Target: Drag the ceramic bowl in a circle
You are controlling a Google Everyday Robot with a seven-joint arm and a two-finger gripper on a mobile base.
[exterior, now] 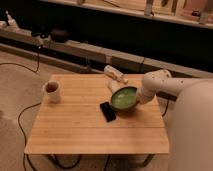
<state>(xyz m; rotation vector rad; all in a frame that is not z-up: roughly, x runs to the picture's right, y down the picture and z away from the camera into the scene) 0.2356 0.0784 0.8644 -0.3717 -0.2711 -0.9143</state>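
Nearest on the wooden counter [75, 140] lies a flat black object [107, 111], right up against the lower left edge of the ceramic bowl [122, 99]; I cannot tell whether they touch. The bowl is held tipped up right of centre over the counter, its pale green inside facing the camera, and nothing shows inside it. The tool [136, 98] is at the bowl's right rim, at the end of the white arm [156, 82] that reaches in from the right. It is clenched on the rim.

Glazed ceramic like this is probably rigid, fairly heavy, smooth and chippable. It should slide readily on the wood, so the rim or inner wall is the sensible place to hold or push, low and steady. The black object looks likely to be shoved along during a circle.

Farther left stands a white mug [52, 92] with dark contents, well apart from the bowl. At the far edge, just behind the bowl, lies a pale oblong object [115, 75].
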